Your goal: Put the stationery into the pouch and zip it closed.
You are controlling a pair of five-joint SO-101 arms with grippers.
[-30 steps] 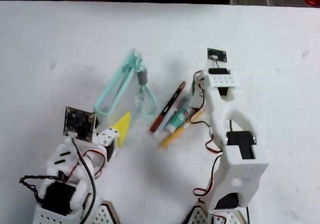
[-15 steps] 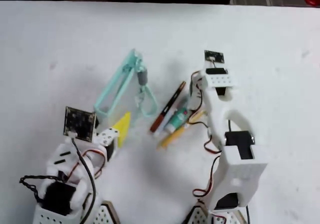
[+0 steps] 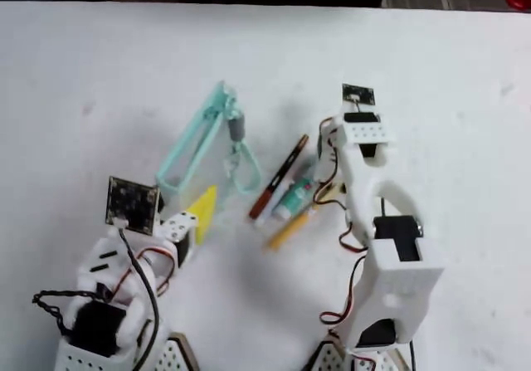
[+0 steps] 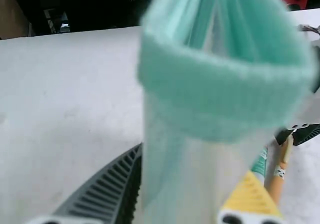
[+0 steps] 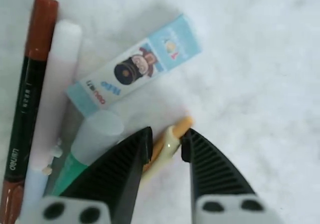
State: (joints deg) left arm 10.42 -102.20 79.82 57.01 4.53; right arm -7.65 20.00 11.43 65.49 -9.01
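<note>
The pouch, clear with mint-green edging, lies left of centre, its zip pull near the far end. My left gripper is shut on its near corner; the left wrist view has the pouch standing between the grey and yellow fingers. The stationery lies in a bundle: a brown-capped marker, a white stick, a blue eraser box, a green glue stick and a yellow pencil. My right gripper is shut on the pencil's end.
The white table has free room on all sides of the bundle and the pouch. The right arm's body stands just right of the stationery. The table's far edge runs along the back.
The right arm's wrist swayed slightly left and back. The pencil's end away from the right gripper has shifted slightly right and nearer. The left arm and the pouch kept still.
</note>
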